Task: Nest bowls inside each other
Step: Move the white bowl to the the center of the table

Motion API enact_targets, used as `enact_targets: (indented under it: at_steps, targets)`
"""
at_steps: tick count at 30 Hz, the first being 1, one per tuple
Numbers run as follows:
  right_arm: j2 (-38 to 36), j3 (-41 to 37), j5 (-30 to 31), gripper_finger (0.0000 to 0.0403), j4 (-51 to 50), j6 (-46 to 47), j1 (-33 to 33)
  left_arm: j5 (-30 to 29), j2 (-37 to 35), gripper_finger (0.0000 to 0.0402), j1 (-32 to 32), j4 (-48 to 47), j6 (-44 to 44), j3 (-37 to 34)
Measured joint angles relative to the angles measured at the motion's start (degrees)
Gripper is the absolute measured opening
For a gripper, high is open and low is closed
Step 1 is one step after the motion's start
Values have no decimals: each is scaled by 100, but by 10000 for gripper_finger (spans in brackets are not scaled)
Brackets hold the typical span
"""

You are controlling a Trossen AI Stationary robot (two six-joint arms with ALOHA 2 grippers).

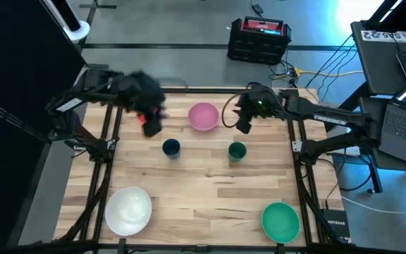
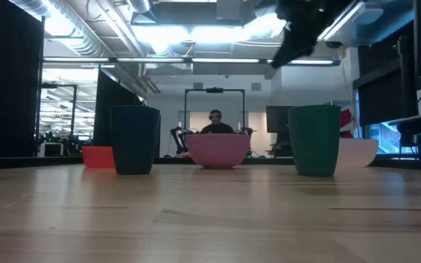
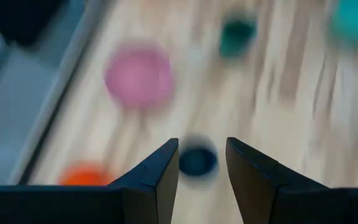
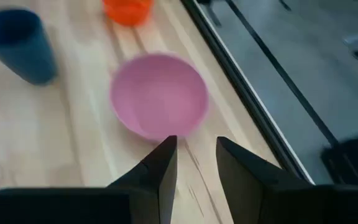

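On the wooden table stand a pink bowl (image 1: 203, 116), an orange-red bowl (image 1: 150, 125), a dark blue cup (image 1: 171, 147), a dark green cup (image 1: 237, 150), a white bowl (image 1: 127, 209) and a teal-green bowl (image 1: 280, 220), each apart on its base. A pale bowl (image 2: 358, 152) shows behind the green cup. My left gripper (image 3: 202, 146) hangs open high over the far left, above the orange-red bowl (image 3: 86, 174) and blue cup (image 3: 196, 160). My right gripper (image 4: 196, 142) is open in the air just right of the pink bowl (image 4: 159, 93).
Black frame rails run along the table's left, right and far edges (image 1: 189, 89). Bare wood lies in the table's middle and near part between the white and teal-green bowls. A person sits in the room far beyond the table (image 2: 215, 124).
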Motion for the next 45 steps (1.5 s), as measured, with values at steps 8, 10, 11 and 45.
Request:
enact_targets:
  at_steps: [8, 10, 11, 45]
  targets:
    - [242, 259, -92, 97, 138, 12, 1, 708, -579, 117, -1859, 373, -931, -2707]
    - [242, 259, -158, 97, 109, 39, 4, 836, -714, 117, -2287, 992, -1222, -3391]
    - [241, 259, -201, 97, 111, 50, 4, 858, -728, 117, -2406, 1144, -1275, -3614]
    - [230, 259, -601, 97, -218, 98, 0, 1304, -531, 16, -2577, 3936, -1731, -6607]
